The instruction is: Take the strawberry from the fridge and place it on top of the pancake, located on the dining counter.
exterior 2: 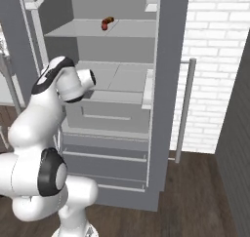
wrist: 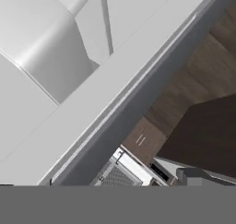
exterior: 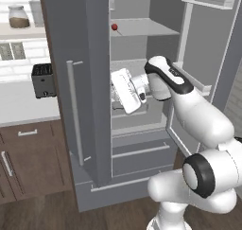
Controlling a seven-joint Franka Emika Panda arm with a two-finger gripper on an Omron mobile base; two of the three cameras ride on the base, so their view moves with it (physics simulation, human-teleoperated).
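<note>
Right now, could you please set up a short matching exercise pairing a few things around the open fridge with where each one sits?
Things:
1. strawberry
2. toaster
3. jar
4. fridge drawers

Places:
A. on the white worktop left of the fridge
B. on the upper fridge shelf
C. below the fridge's shelved interior
D. on the wall shelf above the worktop

Pairs: 1-B, 2-A, 3-D, 4-C
</note>
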